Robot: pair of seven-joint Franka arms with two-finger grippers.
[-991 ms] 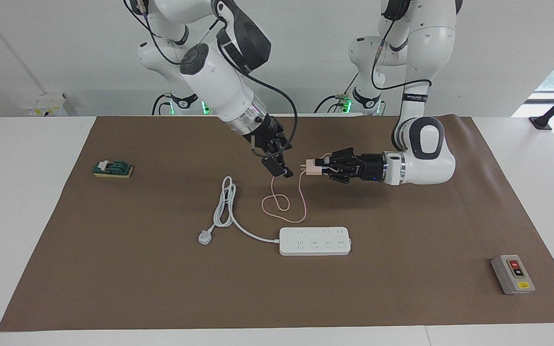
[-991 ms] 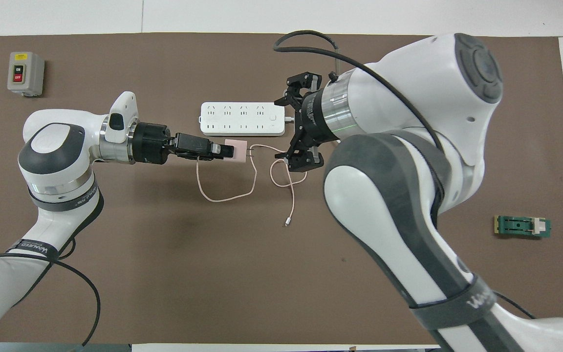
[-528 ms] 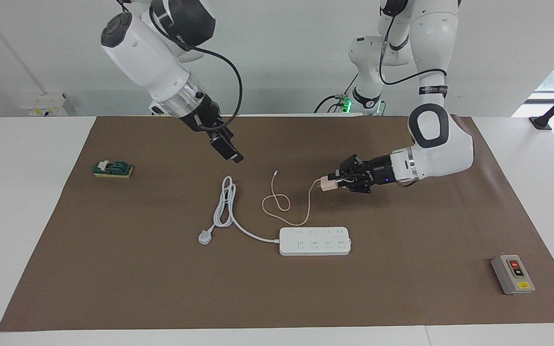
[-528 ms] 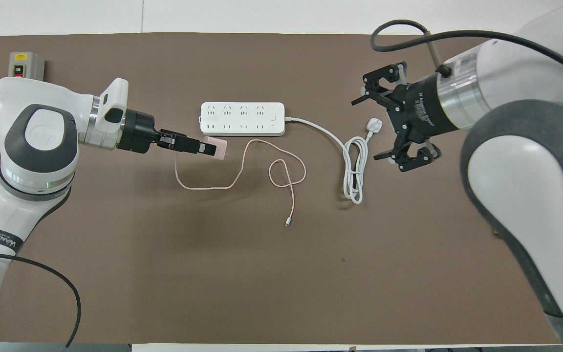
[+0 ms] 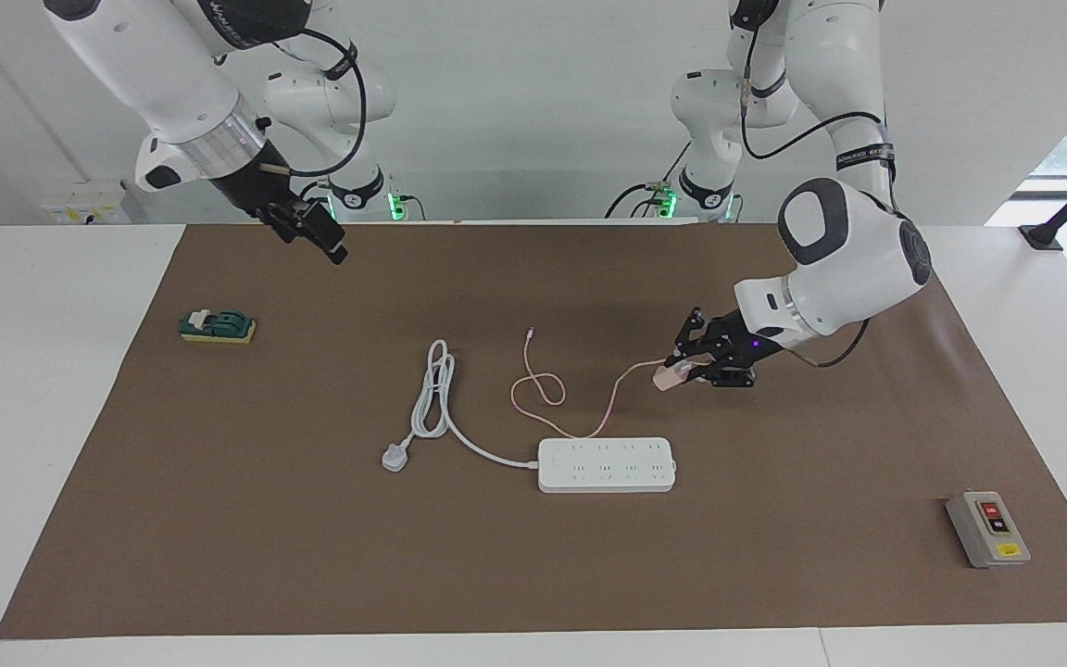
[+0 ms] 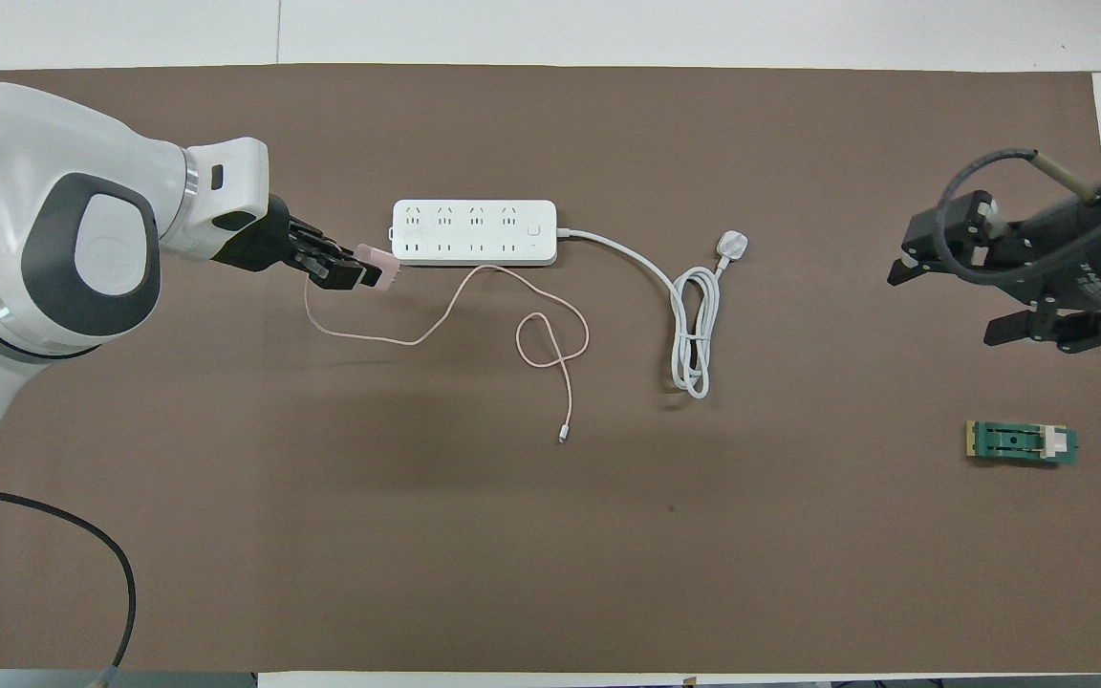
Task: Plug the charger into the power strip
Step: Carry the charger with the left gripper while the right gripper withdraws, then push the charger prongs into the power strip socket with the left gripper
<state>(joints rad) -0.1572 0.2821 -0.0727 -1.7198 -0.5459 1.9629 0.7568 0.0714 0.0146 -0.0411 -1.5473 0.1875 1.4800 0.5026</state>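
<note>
Since a second ago: right gripper (image 5: 311,230) withdrawn from mid-table, jaws spread, empty. Left gripper (image 5: 693,369) lowered, clamped on the charger (image 5: 668,378), pale-pink cube tilted above the mat, near the power strip (image 5: 607,464). Pink cable (image 6: 474,320) looped on mat.

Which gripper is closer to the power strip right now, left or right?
Left. The left gripper holds the charger up beside the power strip, at its left-arm end. The right gripper, open, is raised over the mat's right-arm end.
</note>
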